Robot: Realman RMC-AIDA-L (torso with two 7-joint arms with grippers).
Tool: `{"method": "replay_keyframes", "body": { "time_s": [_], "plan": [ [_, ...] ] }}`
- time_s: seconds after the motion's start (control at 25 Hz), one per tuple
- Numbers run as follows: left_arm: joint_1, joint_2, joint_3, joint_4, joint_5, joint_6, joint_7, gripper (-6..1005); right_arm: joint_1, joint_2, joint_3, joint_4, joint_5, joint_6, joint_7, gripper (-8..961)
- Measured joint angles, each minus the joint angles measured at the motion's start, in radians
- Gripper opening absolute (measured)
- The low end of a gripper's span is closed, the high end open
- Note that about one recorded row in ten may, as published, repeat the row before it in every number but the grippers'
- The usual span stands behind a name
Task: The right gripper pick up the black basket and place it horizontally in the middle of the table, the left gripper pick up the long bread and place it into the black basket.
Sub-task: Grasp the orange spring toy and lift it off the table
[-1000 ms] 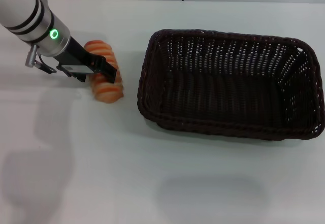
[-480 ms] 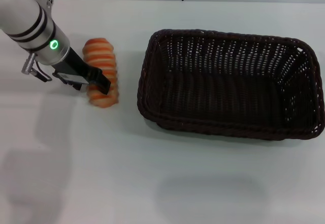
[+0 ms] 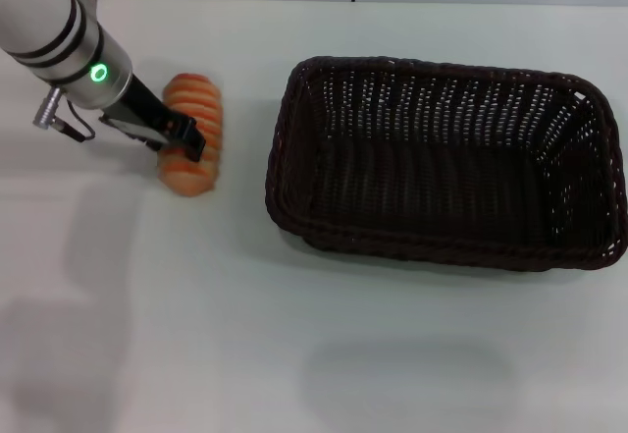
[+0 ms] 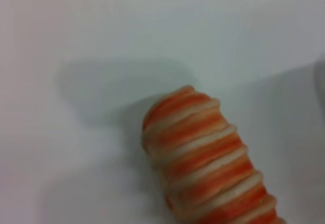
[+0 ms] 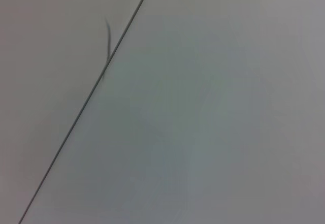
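The long bread (image 3: pixel 191 135) lies on the table (image 3: pixel 294 354) in its far-left part, well apart from the left end of the black basket (image 3: pixel 446 163). Its long axis runs roughly from the far edge toward the near edge, tilted slightly so that the near end leans toward the left edge. The ridged orange top faces up, and the crosswise stripes run across the loaf.

The left gripper (image 3: pixel 186 138) reaches in from the far-left corner and sits over the middle of the loaf, its dark fingers straddling it. Whether they are pressing the bread or merely stand around it cannot be told, since the finger on the left side is hidden behind the arm.

The left wrist view shows one rounded end of the long bread (image 4: pixel 203 163) against the white tabletop, the rest of the loaf cut off at the frame edge; no fingers appear there.

The black basket rests upright with its opening up, its long axis parallel to the far edge, right of the table's middle. Its right end just reaches the head view's edge.
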Motion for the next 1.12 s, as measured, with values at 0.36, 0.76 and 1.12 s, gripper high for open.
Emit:
{"method": "replay_keyframes", "body": {
  "time_s": [0.36,0.76,1.12],
  "plan": [
    [0.074,0.001,0.068,0.169,-0.089,0.021,0.001,483,0.010,0.000,0.000,-0.004,0.000,-0.006,-0.002,481],
    [0.148,0.002,0.107,0.358,-0.178,0.050,0.001,412,0.016,0.002,0.001,0.002,-0.030,-0.012,0.003,481],
    [0.188,0.004,0.121,0.486,-0.219,0.088,0.000,323,0.015,0.003,-0.016,0.005,-0.056,-0.025,0.008,481]
  ]
}}
